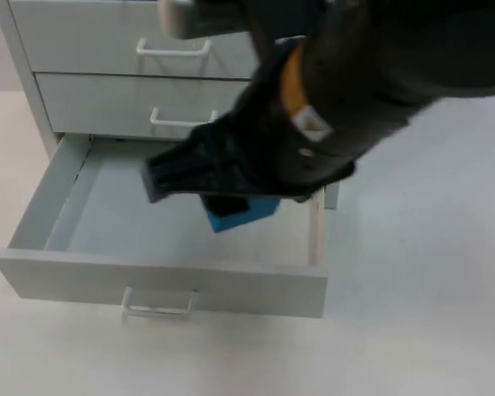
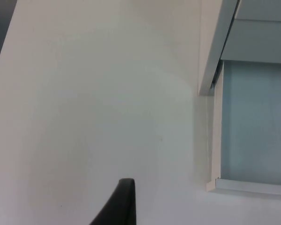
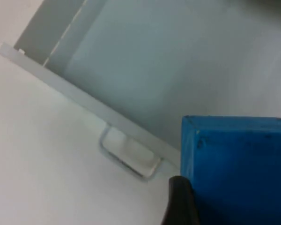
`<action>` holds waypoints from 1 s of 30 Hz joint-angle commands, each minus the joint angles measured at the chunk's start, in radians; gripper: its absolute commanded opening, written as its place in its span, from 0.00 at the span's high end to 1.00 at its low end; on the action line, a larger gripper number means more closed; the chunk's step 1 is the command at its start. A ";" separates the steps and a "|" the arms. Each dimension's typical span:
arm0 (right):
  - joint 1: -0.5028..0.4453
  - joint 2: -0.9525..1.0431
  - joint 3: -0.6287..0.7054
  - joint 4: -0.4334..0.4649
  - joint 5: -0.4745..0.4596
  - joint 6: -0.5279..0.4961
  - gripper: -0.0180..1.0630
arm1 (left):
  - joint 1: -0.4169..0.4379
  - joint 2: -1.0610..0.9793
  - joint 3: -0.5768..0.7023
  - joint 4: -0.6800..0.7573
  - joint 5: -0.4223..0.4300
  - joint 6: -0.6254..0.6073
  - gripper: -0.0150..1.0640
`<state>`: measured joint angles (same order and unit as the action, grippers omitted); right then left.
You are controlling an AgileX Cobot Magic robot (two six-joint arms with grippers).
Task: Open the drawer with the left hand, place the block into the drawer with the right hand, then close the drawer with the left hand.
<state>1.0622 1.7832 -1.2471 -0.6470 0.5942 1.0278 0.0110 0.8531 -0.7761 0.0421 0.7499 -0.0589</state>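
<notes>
The grey cabinet's bottom drawer (image 1: 58, 198) stands pulled out, its pale floor bare. My right gripper (image 1: 223, 194) reaches over the open drawer from the upper right, shut on a blue block (image 1: 241, 214) that hangs above the drawer's right half. In the right wrist view the blue block (image 3: 239, 164) sits against a black fingertip (image 3: 178, 201), above the drawer's front wall (image 3: 84, 101) and its handle (image 3: 129, 159). The left wrist view looks past a black fingertip (image 2: 119, 206) at bare table beside the drawer's left side wall (image 2: 218, 136).
Two shut drawers with white handles (image 1: 173, 49) (image 1: 181, 121) sit above the open one. The open drawer's handle (image 1: 158, 305) faces the front of the table. White table top (image 1: 421, 280) spreads to the right and in front of the cabinet.
</notes>
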 commanded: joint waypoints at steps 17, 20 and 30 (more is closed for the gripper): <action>-0.112 0.359 -0.269 -0.095 -0.121 0.259 0.98 | 0.003 -0.007 -0.001 -0.005 -0.007 0.003 0.01; -0.124 0.383 -0.269 -0.111 -0.128 0.306 0.98 | 0.003 -0.007 -0.001 -0.005 -0.007 0.003 0.01; -0.136 0.433 -0.269 -0.135 -0.150 0.307 0.77 | 0.003 -0.007 -0.001 -0.005 -0.016 0.003 0.01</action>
<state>0.9258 2.2166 -1.5043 -0.7659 0.4601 1.3346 0.0110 0.8531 -0.7761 0.0421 0.7494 -0.0571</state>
